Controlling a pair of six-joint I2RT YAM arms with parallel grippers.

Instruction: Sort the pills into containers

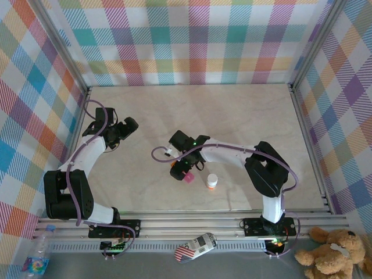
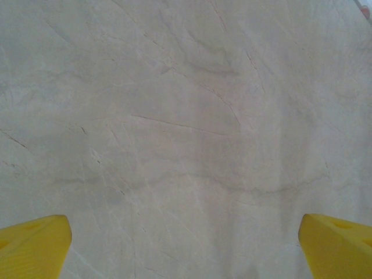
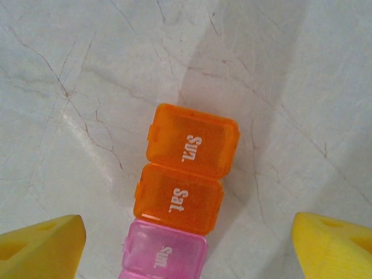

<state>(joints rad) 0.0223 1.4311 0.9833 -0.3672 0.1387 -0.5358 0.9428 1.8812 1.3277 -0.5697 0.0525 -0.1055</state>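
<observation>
– Containers (image 3: 185, 174), where are they?
– Biggest first. One marble table (image 1: 232, 110), two arms on it. The left gripper (image 1: 129, 125) (image 2: 185, 247) sits left of centre in the top view. It gapes as wide as it goes over bare marble and has hold of nothing.
– And the right gripper?
– The right gripper (image 1: 176, 161) (image 3: 187, 247) hangs mid-frame straight above the containers (image 1: 183, 173). Its fingers (image 3: 40, 247) are spread wide, each clear of the plastic, gripping nothing.
– How many boxes?
– Lower centre of the wrist view: two orange, "Sun." and "Sat.", then one pink and the edge of a second at the bottom. Lids down, flat on the table.
– Smaller still?
– One bottle (image 1: 212, 182), orange with a white cap, standing just right of them and apart.
</observation>
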